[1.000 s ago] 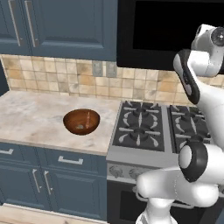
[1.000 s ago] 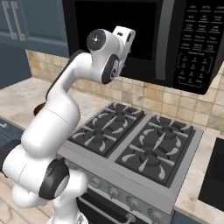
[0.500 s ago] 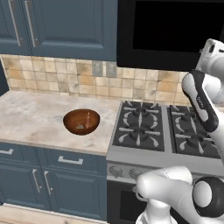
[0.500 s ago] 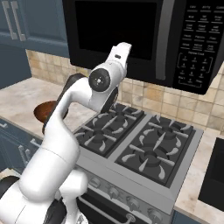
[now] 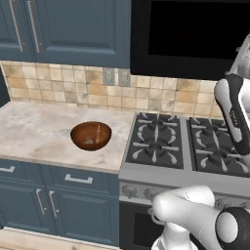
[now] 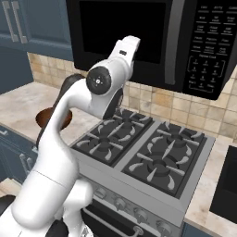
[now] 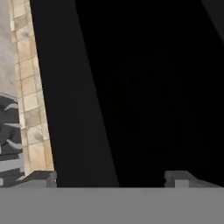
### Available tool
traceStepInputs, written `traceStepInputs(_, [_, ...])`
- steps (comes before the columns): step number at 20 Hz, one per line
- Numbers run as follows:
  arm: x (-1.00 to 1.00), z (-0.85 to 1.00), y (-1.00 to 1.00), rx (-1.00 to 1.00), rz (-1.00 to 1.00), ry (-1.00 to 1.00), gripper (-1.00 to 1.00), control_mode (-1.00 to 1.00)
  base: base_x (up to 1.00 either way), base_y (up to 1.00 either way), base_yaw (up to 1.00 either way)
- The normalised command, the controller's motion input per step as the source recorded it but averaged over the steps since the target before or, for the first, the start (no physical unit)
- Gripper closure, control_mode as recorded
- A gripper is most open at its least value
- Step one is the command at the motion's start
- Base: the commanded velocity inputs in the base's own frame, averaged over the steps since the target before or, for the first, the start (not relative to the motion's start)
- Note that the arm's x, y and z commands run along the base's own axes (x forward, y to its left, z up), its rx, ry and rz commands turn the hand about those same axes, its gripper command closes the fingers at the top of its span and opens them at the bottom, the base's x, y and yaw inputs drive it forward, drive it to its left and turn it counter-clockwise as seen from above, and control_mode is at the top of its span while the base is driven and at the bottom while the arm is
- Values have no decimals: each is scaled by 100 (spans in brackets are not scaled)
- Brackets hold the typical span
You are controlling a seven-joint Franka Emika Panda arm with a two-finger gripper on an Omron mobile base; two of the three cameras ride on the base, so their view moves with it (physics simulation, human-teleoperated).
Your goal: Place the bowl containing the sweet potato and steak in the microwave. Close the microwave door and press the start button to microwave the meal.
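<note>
Hand (image 7: 109,177) up at microwave (image 6: 152,37) front, fingers now spread wide, gripping nothing. Door (image 6: 121,31) shut. Bowl (image 5: 91,135) sits on surface (image 5: 34,127) left of stove; bowl in microwave not done.

A home kitchen: a gas stove (image 5: 188,146) under a black microwave (image 6: 152,41), blue cabinets (image 5: 63,29), tiled backsplash (image 5: 58,85) and a marble worktop (image 5: 34,129).

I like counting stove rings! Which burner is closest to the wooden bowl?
The front left burner of the stove: it sits right beside the counter where the bowl rests.
</note>
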Motion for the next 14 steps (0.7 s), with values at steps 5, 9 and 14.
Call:
traceStepInputs(5, [-56,8,-20,32,-20,0,-100,-100,0,0,0])
traceStepInputs(9, [-77,0,-34,49,-23,-1,-100,-100,0,0,0])
traceStepInputs(14, [-76,0,-39,58,-27,-3,-100,-100,0,0,0])
